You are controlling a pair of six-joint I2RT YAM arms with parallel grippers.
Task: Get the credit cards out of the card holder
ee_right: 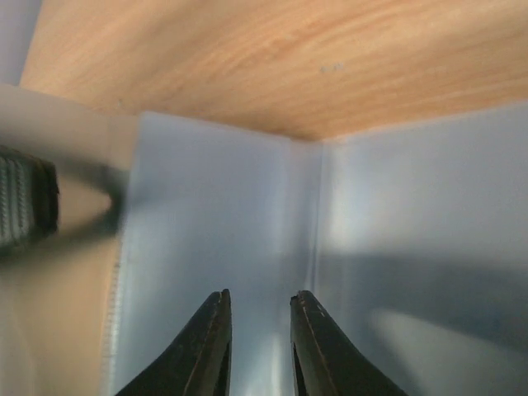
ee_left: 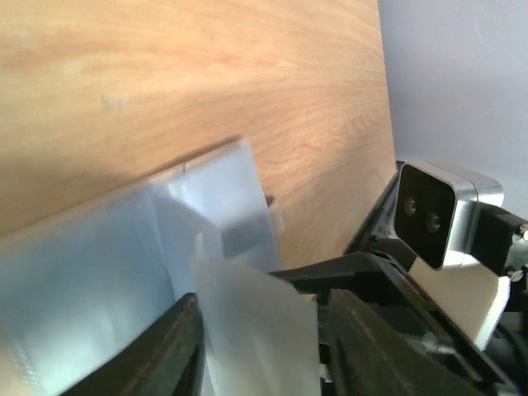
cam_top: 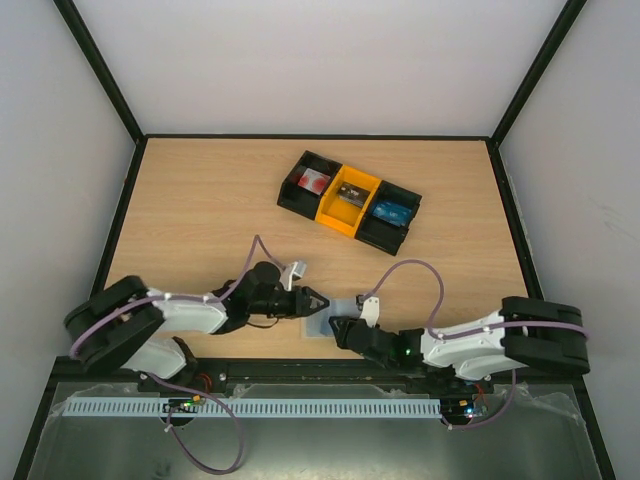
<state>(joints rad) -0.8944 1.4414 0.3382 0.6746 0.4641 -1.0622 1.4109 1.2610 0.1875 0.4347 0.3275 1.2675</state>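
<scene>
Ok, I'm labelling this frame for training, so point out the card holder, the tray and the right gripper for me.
card holder (ee_right: 214, 223), right wrist view, on its flat pale blue face.
tray (cam_top: 335, 220), top view, on the yellow section's near rim.
right gripper (ee_right: 260, 297), right wrist view, midway between its fingertips.

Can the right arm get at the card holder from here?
Likely yes: the right arm has its jaws right over the card holder, slightly apart, nothing between. The left arm is at its other edge.

Overhead view bright, even, sharp; wrist views soft, close card holder (ee_right: 223, 206) blurred, hazy shadows.
</scene>
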